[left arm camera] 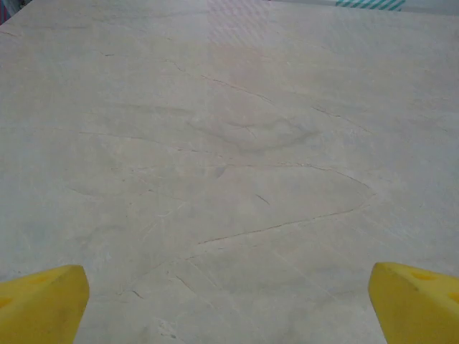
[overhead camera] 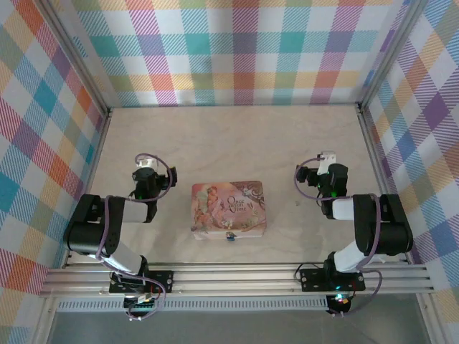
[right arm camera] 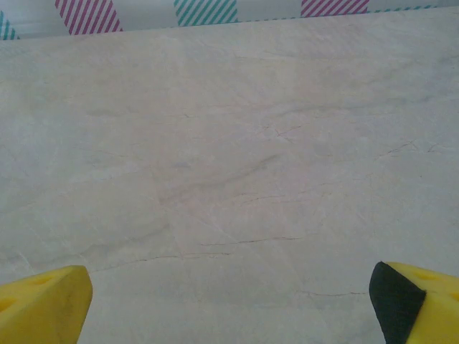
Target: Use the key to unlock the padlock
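While both arms sit folded beside box, left tool yellow fingers spread wide, pinching nothing. Right tool likewise spread, empty. Padlock at near edge of pink tin box, mid-tabletop, between arms.

Tiny blue-bodied metal padlock: seen from the top camera as a small blue spot with a dark fleck on it. It sits against the near long side of the pink illustrated rectangular tin box, about midway along that side and touching the tin's lower edge. It pokes out slightly beyond the tin's outline towards the near side. The shackle is too small to resolve, so I cannot tell whether it is closed or open, nor which way the body faces.
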{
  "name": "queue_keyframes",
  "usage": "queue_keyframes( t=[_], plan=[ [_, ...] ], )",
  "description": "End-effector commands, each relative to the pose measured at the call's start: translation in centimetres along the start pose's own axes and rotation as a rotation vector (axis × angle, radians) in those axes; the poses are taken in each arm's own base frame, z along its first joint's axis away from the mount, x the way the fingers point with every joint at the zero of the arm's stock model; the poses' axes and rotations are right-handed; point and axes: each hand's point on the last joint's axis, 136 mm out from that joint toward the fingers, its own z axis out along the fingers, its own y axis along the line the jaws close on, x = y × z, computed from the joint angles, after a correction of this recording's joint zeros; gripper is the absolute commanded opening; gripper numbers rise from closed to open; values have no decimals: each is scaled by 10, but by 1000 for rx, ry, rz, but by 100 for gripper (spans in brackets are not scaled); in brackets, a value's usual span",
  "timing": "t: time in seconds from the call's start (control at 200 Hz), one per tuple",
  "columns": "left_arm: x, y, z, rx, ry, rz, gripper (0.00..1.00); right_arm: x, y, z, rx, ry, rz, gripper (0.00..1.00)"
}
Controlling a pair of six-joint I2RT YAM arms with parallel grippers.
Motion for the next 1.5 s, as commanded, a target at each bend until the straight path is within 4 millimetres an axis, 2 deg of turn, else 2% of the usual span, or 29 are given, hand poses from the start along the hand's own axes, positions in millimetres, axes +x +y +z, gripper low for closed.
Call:
queue_keyframes(
  t=[0.0, 1.11, 1.185, 1.37, 1.495],
  plan=[
    [-7, 2, 2, 1, -15, 10, 100, -10, 0, 2, -3, -24, -8, 100],
    [-8, 3, 1, -1, -22, 8, 100, -9, 1, 1, -5, -25, -7, 100],
    [-15, 2, -3, 1, -25, 8, 100, -11, 0, 0, 2, -27, -4, 100],
    [-48, 2, -28, -5, -55, 2, 100, -31, -4, -16, 37, -30, 16, 100],
    [-76, -11, -48, 74, -71, -78, 100, -42, 3, -33, 18, 23, 80, 100]
  ],
)
